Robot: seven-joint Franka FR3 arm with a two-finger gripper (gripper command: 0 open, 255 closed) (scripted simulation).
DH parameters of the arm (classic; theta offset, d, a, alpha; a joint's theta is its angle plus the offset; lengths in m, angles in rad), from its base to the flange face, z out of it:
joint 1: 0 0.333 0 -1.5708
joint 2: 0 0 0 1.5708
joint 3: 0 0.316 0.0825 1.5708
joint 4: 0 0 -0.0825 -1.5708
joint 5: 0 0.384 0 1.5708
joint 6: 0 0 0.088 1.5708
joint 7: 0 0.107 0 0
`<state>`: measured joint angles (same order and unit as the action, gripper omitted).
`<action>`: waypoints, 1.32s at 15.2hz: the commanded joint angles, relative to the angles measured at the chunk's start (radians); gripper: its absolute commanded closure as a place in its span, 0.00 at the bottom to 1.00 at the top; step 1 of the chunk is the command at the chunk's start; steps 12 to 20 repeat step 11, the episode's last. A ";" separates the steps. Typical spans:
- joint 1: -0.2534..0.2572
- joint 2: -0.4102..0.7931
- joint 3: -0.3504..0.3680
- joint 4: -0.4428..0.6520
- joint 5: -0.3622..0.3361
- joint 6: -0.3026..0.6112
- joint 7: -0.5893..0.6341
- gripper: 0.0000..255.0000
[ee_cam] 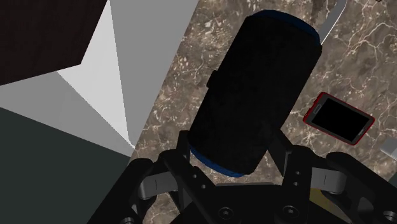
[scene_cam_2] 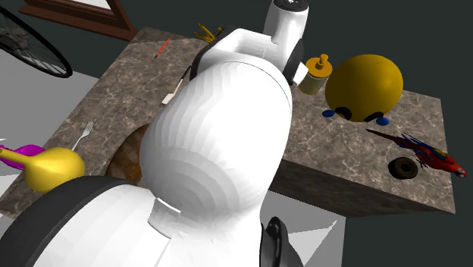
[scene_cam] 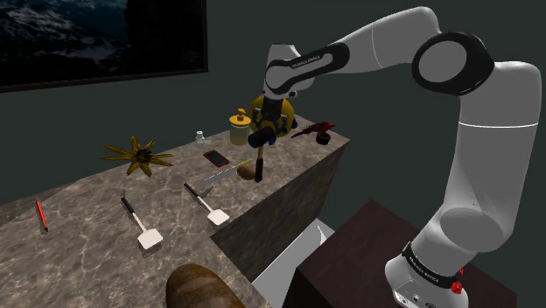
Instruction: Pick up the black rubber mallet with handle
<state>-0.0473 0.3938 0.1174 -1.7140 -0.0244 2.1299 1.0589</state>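
Observation:
The mallet (scene_cam: 260,164) hangs with its pale handle pointing down at the marble counter (scene_cam: 87,210). Its black cylindrical head is up in my gripper (scene_cam: 263,136). In the wrist view that head (ee_cam: 261,89) is a fat black cylinder with a thin blue rim, and my gripper (ee_cam: 238,164) is shut on its near end, one finger on each side. The handle is hidden behind the head there. I cannot tell whether the handle's tip touches the counter. In the second exterior view my own arm covers the mallet.
A brown lump (scene_cam: 247,173) and a red-framed phone (scene_cam: 216,158) lie just beside the handle. Behind stand a yellow bottle (scene_cam: 239,128), a yellow ball (scene_cam_2: 369,85) and a red parrot (scene_cam: 315,131). Two spatulas (scene_cam: 208,205) lie nearer; the counter edge (scene_cam: 289,188) drops off close by.

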 commanded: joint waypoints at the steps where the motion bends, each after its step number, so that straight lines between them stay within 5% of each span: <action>1: 0.000 -0.009 0.001 0.016 0.001 -0.024 0.000 1.00; 9: -0.001 -0.044 0.003 0.075 0.006 -0.118 -0.002 1.00; 20: -0.001 -0.045 0.003 0.076 0.006 -0.120 -0.002 1.00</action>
